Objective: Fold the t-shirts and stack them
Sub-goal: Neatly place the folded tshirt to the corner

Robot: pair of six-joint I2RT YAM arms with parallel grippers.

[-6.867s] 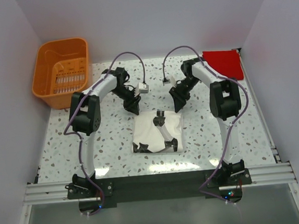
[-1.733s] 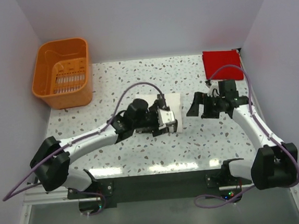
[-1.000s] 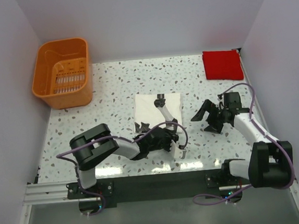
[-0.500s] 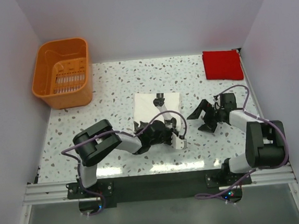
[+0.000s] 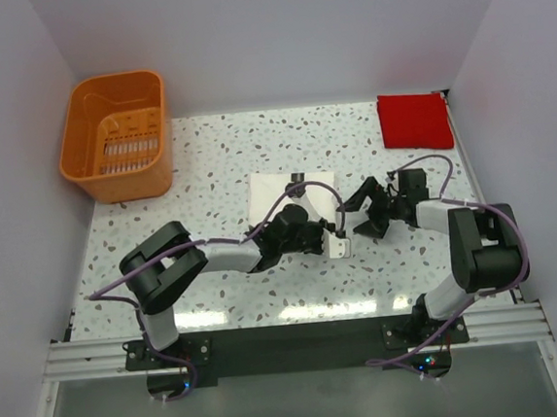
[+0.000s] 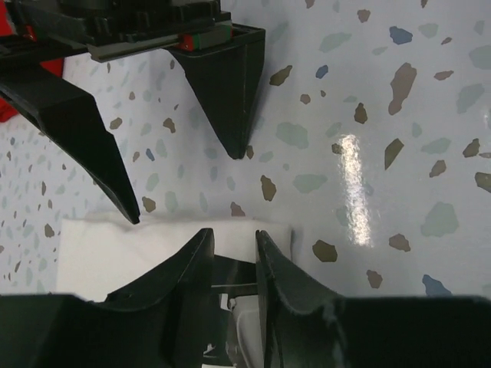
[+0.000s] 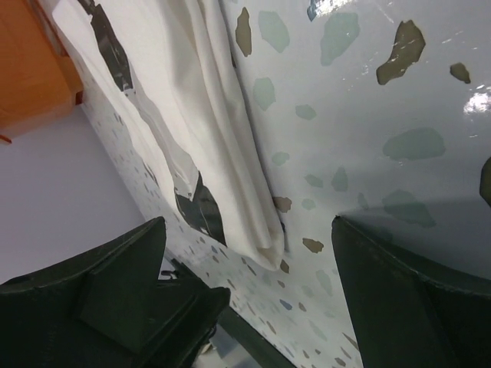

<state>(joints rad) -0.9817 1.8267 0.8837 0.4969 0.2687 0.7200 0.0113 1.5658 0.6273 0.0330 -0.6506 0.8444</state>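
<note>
My left gripper (image 6: 232,236) has its jaws a narrow slit apart. The tips sit at the near right corner of the cream-white tee (image 5: 275,191). The cloth there lies flat, and I see nothing nipped between them.

My right gripper (image 5: 363,215) sits just beside that tee's right edge, jaws spread wide and holding nothing. Its fingers point toward the left one's tips, close to them but apart. On its wrist camera I see the tee's folded edge on the tabletop ahead, layers lying one on another, with black print patches showing.

The cream-white tee is a folded rectangle lying flat on the speckled table (image 5: 207,166). The red tee (image 5: 414,120) lies as a flat square well apart from it, farther back and to its right, by the wall. The orange basket (image 5: 116,135) stands well off to the cream-white tee's far left.
</note>
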